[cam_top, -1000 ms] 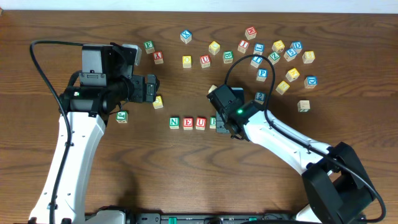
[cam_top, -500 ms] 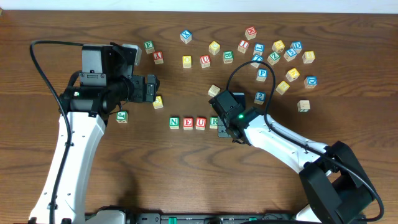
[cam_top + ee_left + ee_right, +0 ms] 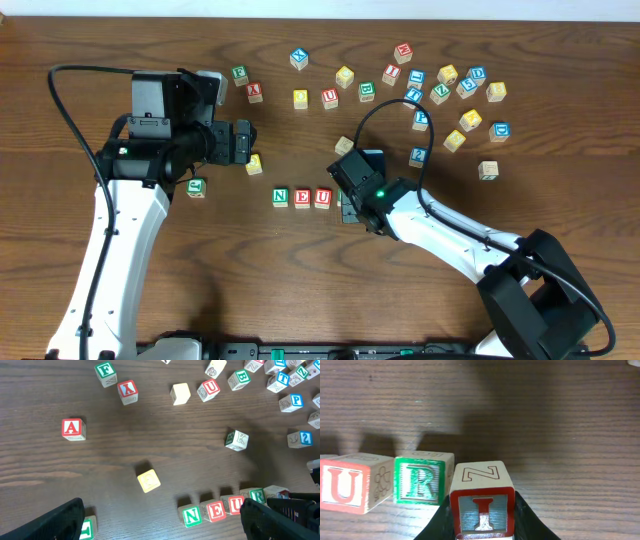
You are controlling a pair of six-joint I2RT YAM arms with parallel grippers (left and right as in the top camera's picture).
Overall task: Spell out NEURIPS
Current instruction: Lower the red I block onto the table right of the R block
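1. Row. Four cubes stand in a line on the bench, a little left of centre. From left to right we read green N, red E, red U and green R. In the overhead view the right arm covers most of R. In the right wrist view R sits just beside U with its letter upright.

2. Right pincer. It is closed to a narrow gap on the red I, with one finger on each side face of the cube. I is upright with its letter facing the wrist camera. It sits low at the right end of the row, just beside R and slightly nearer the camera. We cannot tell whether I touches R or rests on the bench.

3. Left pincer. It is spread to full width and holds nothing. It hangs over the left part of the bench, on the far side of the row, above a yellow cube.

4. Remaining letters. The blue P lies in the loose group of cubes at the far right, well apart from the row. We cannot pick out the S with certainty in that group.

5. Other cubes. A red A and a green F lie at the far left.
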